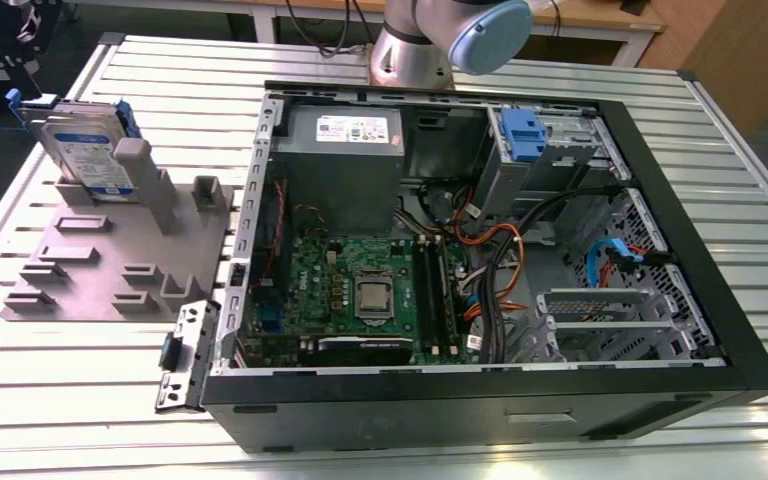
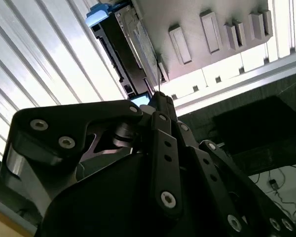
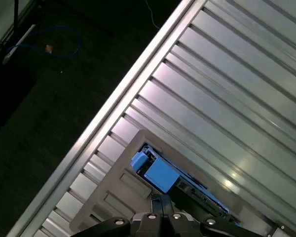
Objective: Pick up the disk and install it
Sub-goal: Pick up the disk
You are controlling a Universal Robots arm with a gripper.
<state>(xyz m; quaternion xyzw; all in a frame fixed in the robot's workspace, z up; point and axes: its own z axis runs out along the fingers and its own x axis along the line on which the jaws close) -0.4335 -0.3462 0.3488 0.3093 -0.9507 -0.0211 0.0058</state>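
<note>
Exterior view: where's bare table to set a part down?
Bare table slats: the corner in front of the grey fixture plate, and the strip at the exterior view's right of the computer case. Crowded: inside the case, and around the upright disk.

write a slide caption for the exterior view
Disk standing on edge in a grey fixture beside an open computer case on a slatted metal table, with the robot arm beyond it
</note>
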